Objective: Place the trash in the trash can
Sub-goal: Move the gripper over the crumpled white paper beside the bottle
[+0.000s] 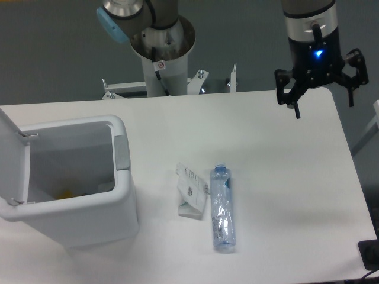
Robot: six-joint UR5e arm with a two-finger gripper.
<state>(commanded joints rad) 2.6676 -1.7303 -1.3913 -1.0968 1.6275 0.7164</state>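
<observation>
Two pieces of trash lie side by side near the middle of the white table. One is a flattened white paper carton [191, 190] with small black print. Just right of it lies a crushed clear plastic bottle [222, 209] with a blue cap pointing to the far side. The trash can [121, 195], a large white bin with a grey tab on its rim, stands at the left with its lid flipped up. My gripper [323, 100] hangs above the table's far right corner, well away from both pieces, open and empty.
The arm's base column [161, 50] rises behind the table's far edge. A small yellow item [65, 193] shows inside the bin. A dark object [369, 254] sits on the table's near right corner.
</observation>
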